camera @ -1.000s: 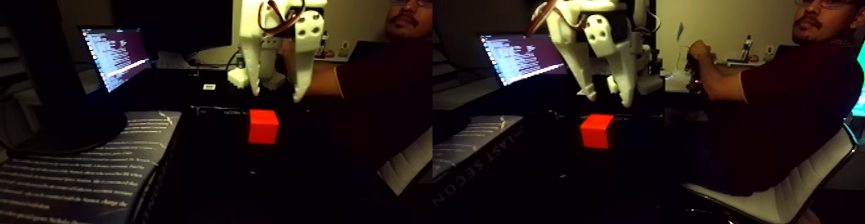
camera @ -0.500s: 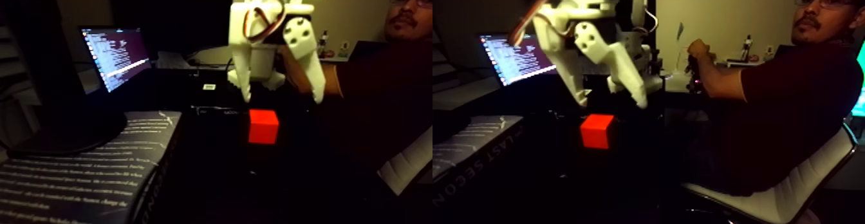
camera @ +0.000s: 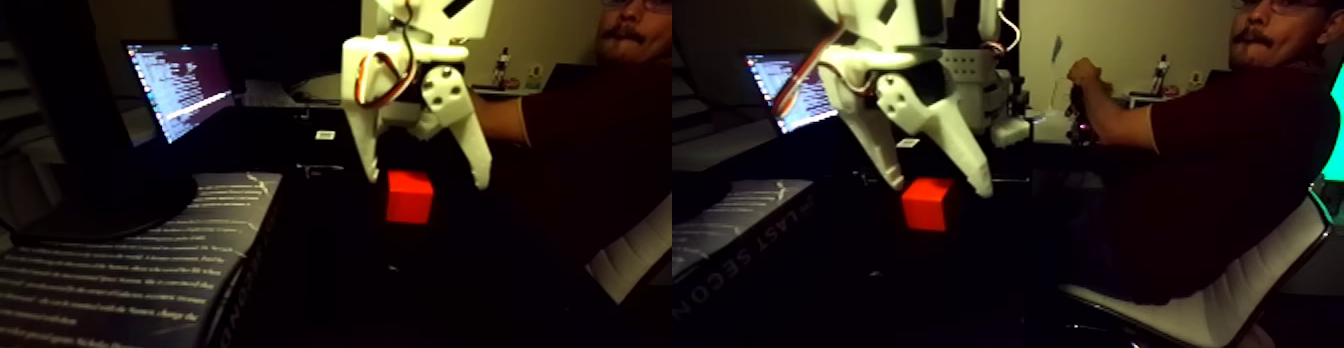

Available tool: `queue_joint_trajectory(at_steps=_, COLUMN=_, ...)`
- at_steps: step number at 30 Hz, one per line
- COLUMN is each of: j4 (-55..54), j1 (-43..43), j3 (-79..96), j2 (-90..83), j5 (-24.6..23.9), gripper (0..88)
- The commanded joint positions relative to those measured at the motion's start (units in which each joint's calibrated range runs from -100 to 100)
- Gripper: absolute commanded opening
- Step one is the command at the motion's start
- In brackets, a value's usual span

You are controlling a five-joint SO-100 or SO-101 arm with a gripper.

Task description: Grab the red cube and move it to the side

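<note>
Here the red cube [camera: 409,196] sits on the dark table, centre of the left half of the fixed view, lower centre of the right half. White gripper [camera: 428,177] hangs just above it, fingers spread wide, tips flanking the cube's top corners, not touching as far as visible. Laptop [camera: 180,84] glows upper left; seated person [camera: 1215,162] at right.

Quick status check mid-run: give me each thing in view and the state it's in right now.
Tool: open, fingers spread either side of the cube's top, not gripping.
Red cube: resting on the dark table, upright, not lifted.
Laptop: lid open, screen lit with text.
Book: closed, lying flat.
Person's hand: raised, gripping a small device.
</note>
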Motion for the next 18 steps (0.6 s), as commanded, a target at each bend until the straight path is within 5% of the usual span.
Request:
queue_joint_trajectory(at_steps=1, j4=-2.2, j1=0.9, j3=-0.2, j2=1.1, j5=0.2, gripper=39.8)
queue_joint_trajectory(at_steps=13, j4=-2.8, j1=1.4, j3=-0.2, j2=4.3, j5=0.3, gripper=39.2)
queue_joint_trajectory(at_steps=18, j4=-2.7, j1=1.4, j3=-0.1, j2=4.3, j5=0.1, gripper=22.8)
